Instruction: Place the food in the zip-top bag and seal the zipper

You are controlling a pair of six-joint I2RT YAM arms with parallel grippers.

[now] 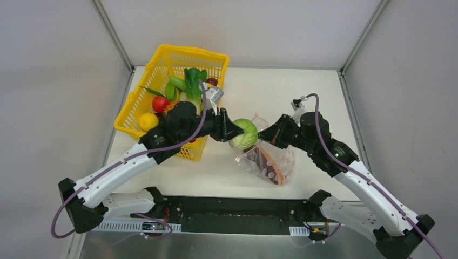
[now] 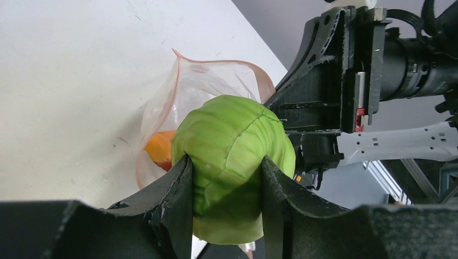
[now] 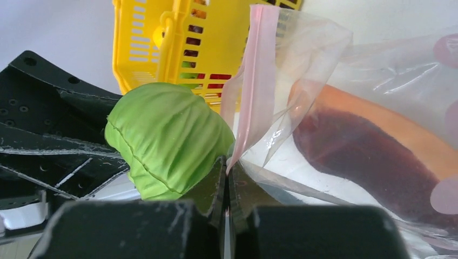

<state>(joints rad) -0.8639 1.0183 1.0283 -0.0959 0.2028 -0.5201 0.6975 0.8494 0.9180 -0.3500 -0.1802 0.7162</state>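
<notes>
Gripping cabbage point(image 2: 232, 156) across its middle with left gripper point(image 2: 227, 175), jaws part-spread around it, right at mouth of bag point(image 3: 318, 59). Probably light, soft and cloth-like, so best squeezed at widest girth. Pinching floppy rim beside zipper point(image 3: 254, 81) in right gripper point(image 3: 227, 181), pressed together. Basket point(image 1: 186, 51) behind.

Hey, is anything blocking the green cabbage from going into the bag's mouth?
Nothing visible. The left tool holds the cabbage right at the mouth of the bag, which the right tool pinches open by its pink zipper. Food already inside lies deeper.
</notes>
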